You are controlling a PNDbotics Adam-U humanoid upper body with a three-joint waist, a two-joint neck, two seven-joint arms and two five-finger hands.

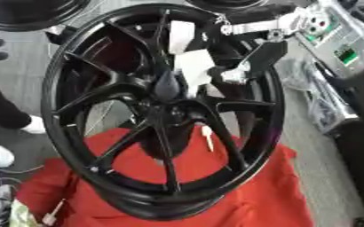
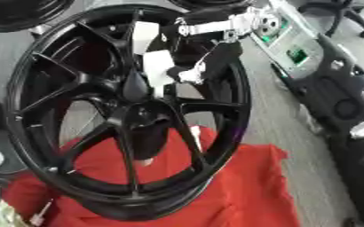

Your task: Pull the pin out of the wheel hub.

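Reaching in from the upper right, the right hand (image 1: 187, 66) sits against the centre of the black wheel (image 1: 84, 146), which stands tilted over a red cloth (image 1: 247, 195); its fingers are bunched at the hub (image 1: 168, 88), but I cannot tell whether they grip the pin, which I cannot make out. The pull would likely go best straight along the hub's axis, without twisting. The left hand is out of view.
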